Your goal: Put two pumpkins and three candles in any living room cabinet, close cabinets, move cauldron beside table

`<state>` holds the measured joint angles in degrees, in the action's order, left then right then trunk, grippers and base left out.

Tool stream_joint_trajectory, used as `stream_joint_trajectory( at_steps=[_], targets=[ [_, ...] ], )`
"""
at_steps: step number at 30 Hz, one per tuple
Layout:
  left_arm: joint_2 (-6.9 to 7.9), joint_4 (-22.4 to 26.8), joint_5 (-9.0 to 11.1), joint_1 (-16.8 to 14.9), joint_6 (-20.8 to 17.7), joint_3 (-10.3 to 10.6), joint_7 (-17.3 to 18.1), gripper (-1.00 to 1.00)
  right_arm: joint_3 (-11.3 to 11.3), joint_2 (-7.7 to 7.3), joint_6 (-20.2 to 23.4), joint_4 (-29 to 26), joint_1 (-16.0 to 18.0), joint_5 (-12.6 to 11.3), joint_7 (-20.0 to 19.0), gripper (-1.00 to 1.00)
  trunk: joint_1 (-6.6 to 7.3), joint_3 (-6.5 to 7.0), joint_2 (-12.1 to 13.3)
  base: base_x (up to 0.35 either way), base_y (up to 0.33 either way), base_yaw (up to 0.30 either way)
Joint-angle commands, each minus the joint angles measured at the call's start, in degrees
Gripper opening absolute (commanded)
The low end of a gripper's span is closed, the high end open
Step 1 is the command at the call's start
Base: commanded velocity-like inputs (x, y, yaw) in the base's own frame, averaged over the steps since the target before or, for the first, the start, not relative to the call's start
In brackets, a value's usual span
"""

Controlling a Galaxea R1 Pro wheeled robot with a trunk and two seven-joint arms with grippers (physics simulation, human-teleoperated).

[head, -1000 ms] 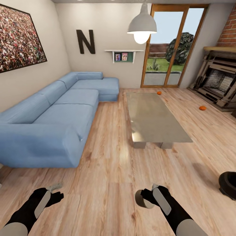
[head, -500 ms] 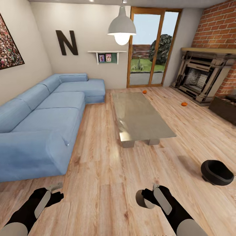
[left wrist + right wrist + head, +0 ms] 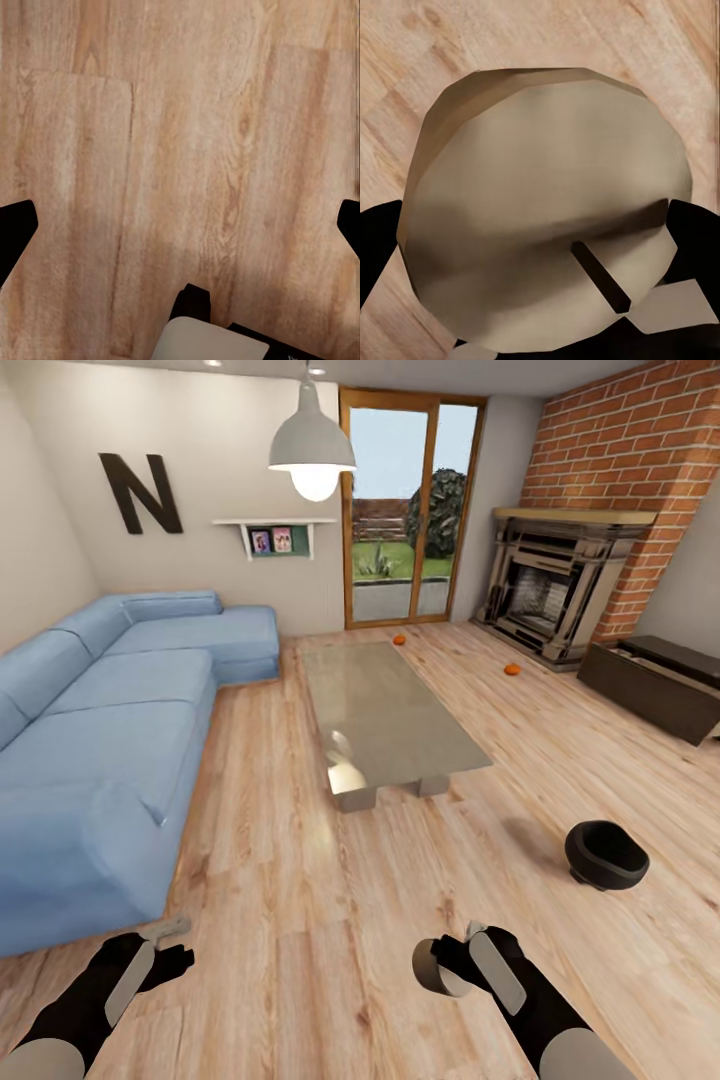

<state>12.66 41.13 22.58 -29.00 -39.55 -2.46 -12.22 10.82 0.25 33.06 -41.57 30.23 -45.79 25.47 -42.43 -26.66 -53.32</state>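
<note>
**A:** Candle [image 3: 547,202], pale, round, wick visible, is pinched in the right gripper [image 3: 450,965], low near centre. Left gripper [image 3: 180,225] is spread, empty.

**B:** Cabinet [image 3: 655,685] sits far right; cauldron [image 3: 606,854] is in between, could get clipped.

The sofa [image 3: 110,730] lies left of the table [image 3: 385,710]; the cauldron [image 3: 606,854] sits on the floor to its right, two pumpkins [image 3: 399,640] [image 3: 512,669] behind, the cabinet [image 3: 655,685] far right.

Black arms, grey-white panels
</note>
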Motion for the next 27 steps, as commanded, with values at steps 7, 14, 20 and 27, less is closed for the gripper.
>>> stream_joint_trajectory(
  at_steps=[7,14,20,27],
  targets=[
    [0.0,0.01,0.01,0.0,0.0,0.0,0.0,1.0,0.04,-0.1,-0.06,0.0,0.0,-0.09,-0.07,-1.0,0.0,0.35,0.0,0.0,0.0,-0.262],
    [0.0,0.0,-0.06,0.0,0.06,0.0,0.05,1.0,0.24,-0.27,-0.28,-0.05,0.01,0.03,-0.07,-1.0,0.0,0.93,0.0,0.0,0.0,-0.133],
    [-0.09,-0.28,0.01,0.0,0.09,0.03,0.16,1.0,-0.3,-0.5,-3.1,-0.12,-4.19,0.3,-0.23,-1.0,0.0,1.49,0.0,0.0,0.0,-0.013],
    [-1.34,-0.35,-0.07,0.0,0.13,0.85,0.14,1.0,-1.58,-2.1,-10.17,0.11,-8.59,0.18,-0.1,-1.0,0.0,2.15,0.0,0.0,0.0,0.0]
  ],
)
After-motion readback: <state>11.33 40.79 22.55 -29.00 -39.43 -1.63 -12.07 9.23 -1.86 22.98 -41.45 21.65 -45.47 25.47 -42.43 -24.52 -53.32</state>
